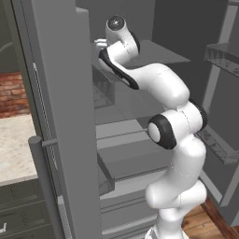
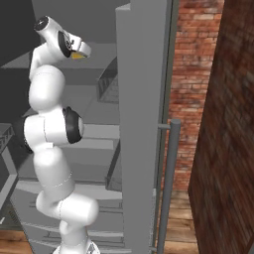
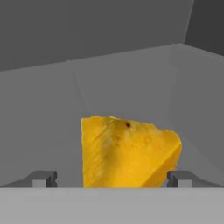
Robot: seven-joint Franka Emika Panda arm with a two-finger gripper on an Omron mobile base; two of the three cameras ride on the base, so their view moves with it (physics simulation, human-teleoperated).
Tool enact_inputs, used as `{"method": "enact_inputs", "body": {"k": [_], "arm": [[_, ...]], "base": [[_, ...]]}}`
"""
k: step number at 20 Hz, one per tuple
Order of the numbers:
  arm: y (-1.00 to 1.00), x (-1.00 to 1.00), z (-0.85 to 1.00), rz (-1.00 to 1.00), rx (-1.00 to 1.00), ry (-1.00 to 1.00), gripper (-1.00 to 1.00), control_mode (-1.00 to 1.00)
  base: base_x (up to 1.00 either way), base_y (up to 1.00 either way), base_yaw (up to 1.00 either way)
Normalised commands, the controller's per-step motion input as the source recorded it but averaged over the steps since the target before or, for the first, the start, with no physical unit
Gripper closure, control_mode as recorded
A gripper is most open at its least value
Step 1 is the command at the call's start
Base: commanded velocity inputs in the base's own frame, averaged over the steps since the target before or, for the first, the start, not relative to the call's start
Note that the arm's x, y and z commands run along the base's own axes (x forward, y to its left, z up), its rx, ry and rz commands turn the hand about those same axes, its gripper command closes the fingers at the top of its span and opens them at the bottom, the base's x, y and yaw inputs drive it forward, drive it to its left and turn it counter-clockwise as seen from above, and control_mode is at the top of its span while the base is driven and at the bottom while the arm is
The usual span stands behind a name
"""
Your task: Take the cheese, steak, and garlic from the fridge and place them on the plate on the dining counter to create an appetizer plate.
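Cheese (image 3: pixel 129 153) on grey fridge shelf (image 3: pixel 52 122), near back wall, dead ahead between fingertips (image 3: pixel 43 178). Likely firm, light, rigid wedge; slightly waxy, may slip on sloped faces. Best pinched across flat parallel sides, low on block. Gripper (image 3: pixel 112 179) spread fully wide, straddling wedge, holding nothing; contact with cheese not evident.

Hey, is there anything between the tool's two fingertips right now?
Yes. In the hand view the cheese sits between the fingertips of the open tool, on a grey fridge shelf. Whether they touch it is unclear.
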Motion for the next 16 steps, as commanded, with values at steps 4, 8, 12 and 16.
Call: {"method": "enact_inputs", "body": {"k": [4, 8, 12, 16], "arm": [[-0.06, 0.02, -0.17, -0.11, -0.01, 0.01, 1.00, -1.00], [-0.28, 0.00, -0.36, -0.18, -0.02, 0.00, 1.00, -1.00], [-0.44, -0.02, -0.48, -0.21, 0.00, -0.03, 1.00, -1.00], [-0.39, -0.23, -0.35, -0.22, 0.00, -0.03, 1.00, -1.00]], "base": [[0.00, 0.00, 0.00], [0.00, 0.00, 0.00], [0.00, 0.00, 0.00], [0.00, 0.00, 0.00]]}}
